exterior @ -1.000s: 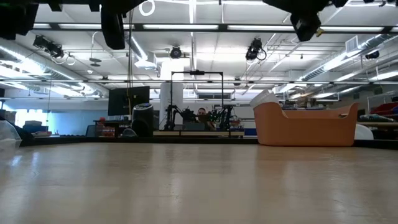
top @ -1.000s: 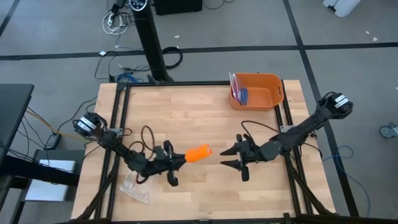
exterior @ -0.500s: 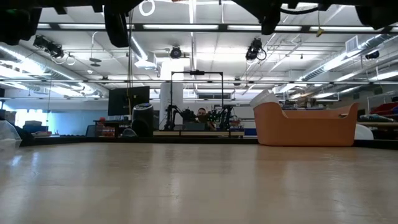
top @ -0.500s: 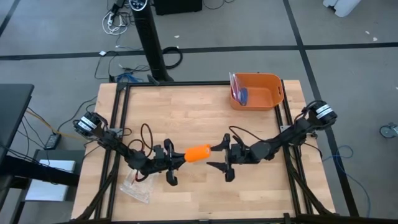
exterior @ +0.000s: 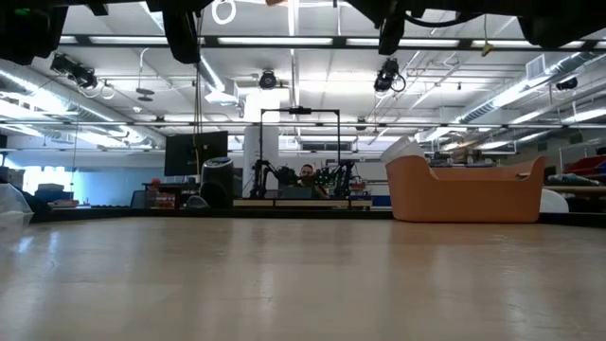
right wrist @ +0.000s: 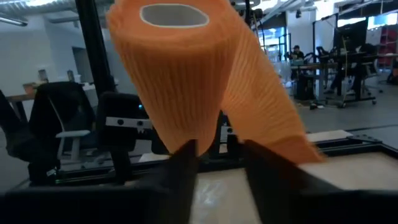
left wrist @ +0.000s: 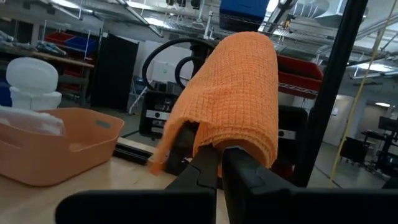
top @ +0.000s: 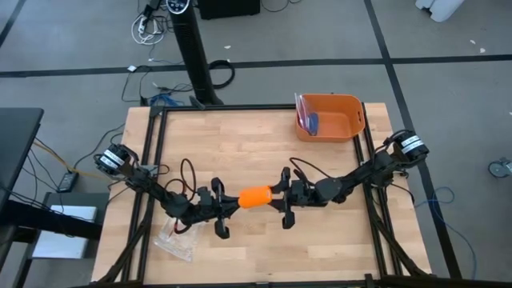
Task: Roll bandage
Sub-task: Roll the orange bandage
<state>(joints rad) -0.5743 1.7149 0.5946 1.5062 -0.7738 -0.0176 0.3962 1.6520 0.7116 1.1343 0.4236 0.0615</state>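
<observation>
The bandage (top: 256,196) is a bright orange roll with a white core (right wrist: 174,15). It is held in the air over the table's middle, lying roughly left to right. My left gripper (top: 234,202) is shut on its left end. My right gripper (top: 279,199) is open at the roll's right end. In the right wrist view its two fingers stand on either side of that end (right wrist: 186,93). I cannot tell whether they touch it. My left gripper pinches the roll's left end (left wrist: 233,142) between its two fingers, which stand close together. The fingers come level from the table's left and lie along the roll. The roll is lifted clear of the table. A short loose flap (left wrist: 163,158) hangs beside the fingers.
An orange plastic bin (top: 352,120) stands at the far right of the table and also shows in the low view (exterior: 464,194). A crinkled clear plastic bag (top: 176,240) lies at the near left, under my left arm. Black frame rails edge the table.
My right gripper has gone toward the table's left, up to the roll's right end, and has partly closed. My left gripper and the roll have kept still.
</observation>
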